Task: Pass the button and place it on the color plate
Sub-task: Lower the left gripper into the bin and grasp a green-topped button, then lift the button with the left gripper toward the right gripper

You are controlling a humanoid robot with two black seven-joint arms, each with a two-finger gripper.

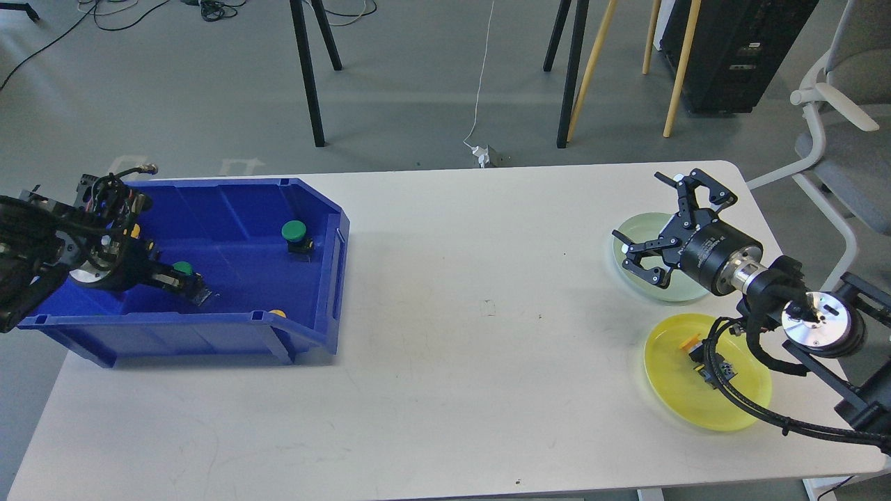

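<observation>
A blue bin (237, 327) at the table's left holds a green button (182, 267), a second green button (294, 233) and a yellow one (277, 313) by the front wall. My left gripper (195, 291) reaches into the bin and looks shut on the first green button. My right gripper (651, 223) is open and empty, hovering over the pale green plate (630, 233). A yellow plate (686, 400) in front of it carries a yellow button (691, 344), partly hidden by my arm's cable.
The white table (452, 348) is bare between bin and plates. The plates lie close to the right edge. A chair (842, 139) stands past the right corner, and stand legs (571, 76) rise behind the table.
</observation>
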